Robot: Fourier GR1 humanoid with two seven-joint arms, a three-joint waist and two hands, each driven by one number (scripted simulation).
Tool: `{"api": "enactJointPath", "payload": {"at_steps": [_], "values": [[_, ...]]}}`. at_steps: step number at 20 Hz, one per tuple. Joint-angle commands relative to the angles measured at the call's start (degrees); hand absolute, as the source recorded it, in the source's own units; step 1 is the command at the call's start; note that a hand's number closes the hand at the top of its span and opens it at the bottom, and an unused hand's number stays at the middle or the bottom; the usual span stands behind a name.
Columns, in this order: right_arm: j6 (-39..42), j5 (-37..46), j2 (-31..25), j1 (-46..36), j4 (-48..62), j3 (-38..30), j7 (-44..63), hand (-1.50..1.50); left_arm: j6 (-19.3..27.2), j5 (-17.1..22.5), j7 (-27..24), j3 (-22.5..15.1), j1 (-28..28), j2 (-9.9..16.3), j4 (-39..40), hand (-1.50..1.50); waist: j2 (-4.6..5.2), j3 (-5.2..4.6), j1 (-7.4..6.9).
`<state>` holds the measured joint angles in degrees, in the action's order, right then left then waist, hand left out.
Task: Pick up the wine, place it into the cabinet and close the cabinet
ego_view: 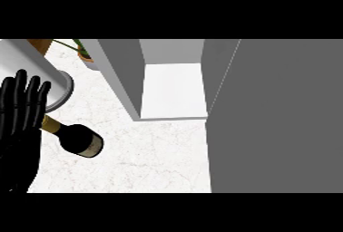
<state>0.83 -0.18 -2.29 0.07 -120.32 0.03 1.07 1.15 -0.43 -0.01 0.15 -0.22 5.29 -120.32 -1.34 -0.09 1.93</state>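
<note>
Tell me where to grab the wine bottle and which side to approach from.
Likely best round the dark body of the wine bottle, coming in from the left, where the open left hand already shows beside it. The gold-capped neck is partly hidden behind that hand.

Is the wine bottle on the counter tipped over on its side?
No, the dark wine bottle beside the left hand stands upright. The potted plant at the back stands upright too.

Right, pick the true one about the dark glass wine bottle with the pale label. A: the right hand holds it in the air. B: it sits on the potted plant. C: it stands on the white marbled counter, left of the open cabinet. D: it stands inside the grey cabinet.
C: the dark glass wine bottle stands on the white marbled counter, left of the open grey cabinet, whose shelf holds nothing.
</note>
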Motion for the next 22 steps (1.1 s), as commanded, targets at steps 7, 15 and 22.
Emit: {"api": "enactJointPath", "payload": {"at_steps": [7,15,22], "values": [[10.6,-7.4,-4.1,8.0,-4.6,4.4,2.9,-1.5,7.8,4.1,2.5,-6.3,2.1,-5.1,4.3,-1.5,1.5,-0.01,-1.37],[11.8,-11.5,-5.4,14.2,-17.7,6.4,11.8,-1.5,21.9,-2.2,14.2,-18.3,-1.4,-5.3,-4.3,-1.5,1.19,0.13,-1.47],[9.3,-15.2,-6.3,8.8,-22.6,3.0,22.2,-1.5,22.9,-5.8,19.8,-19.8,-2.8,-5.3,-8.3,-1.5,1.27,0.1,-1.84]]}}
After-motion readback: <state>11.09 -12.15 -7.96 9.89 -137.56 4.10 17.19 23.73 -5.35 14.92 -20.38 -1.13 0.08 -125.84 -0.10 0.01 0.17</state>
